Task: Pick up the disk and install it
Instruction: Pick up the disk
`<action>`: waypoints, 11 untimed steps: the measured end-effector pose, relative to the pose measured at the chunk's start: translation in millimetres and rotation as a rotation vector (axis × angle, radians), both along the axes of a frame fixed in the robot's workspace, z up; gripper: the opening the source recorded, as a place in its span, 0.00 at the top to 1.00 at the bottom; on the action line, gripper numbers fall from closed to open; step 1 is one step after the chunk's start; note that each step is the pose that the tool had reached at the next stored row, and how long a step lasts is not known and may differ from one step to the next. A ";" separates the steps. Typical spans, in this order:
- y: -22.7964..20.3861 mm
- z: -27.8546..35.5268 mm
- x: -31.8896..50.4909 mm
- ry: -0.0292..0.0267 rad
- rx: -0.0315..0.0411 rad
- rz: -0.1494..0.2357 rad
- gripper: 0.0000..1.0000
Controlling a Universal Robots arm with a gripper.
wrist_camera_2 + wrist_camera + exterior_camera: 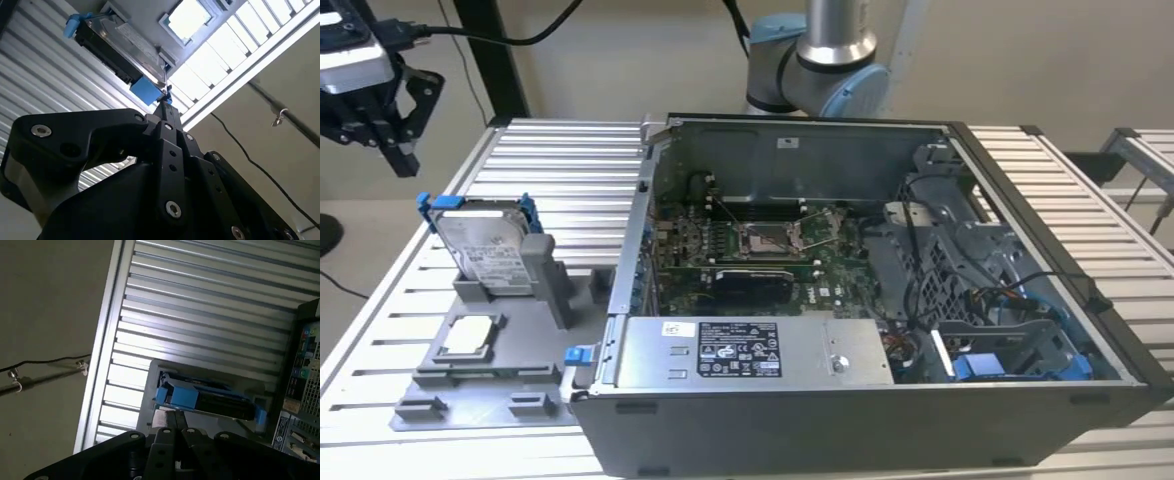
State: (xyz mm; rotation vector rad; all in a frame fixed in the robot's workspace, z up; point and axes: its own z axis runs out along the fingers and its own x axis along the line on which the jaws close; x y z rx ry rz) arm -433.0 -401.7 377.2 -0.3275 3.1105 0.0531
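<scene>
- Disk [490,245] stands on edge in a grey stand [558,280] on the tabletop [547,160], to the exterior view's left of the open computer case [881,280]. The claw [403,158] hangs above it, well apart, pointing down.
- In the second wrist view, the claw [165,106] is pressed together and empty, tips aimed at the disk [117,45].
- In the first wrist view, the disk [210,401] sits beyond the claw [174,416].

One disk [491,250], one pincer [175,417], one computer case [854,430], one chip [470,335]
</scene>
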 end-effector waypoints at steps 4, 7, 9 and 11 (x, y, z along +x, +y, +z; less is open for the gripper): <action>0.0 -0.1 0.0 -0.0001 -0.0054 0.048 1.00; 0.0 -0.1 0.0 -0.0001 -0.0093 0.084 1.00; 0.0 -0.1 0.0 -0.0001 -0.0114 0.107 1.00; 0.0 0.0 0.0 -0.0001 -0.0137 0.130 1.00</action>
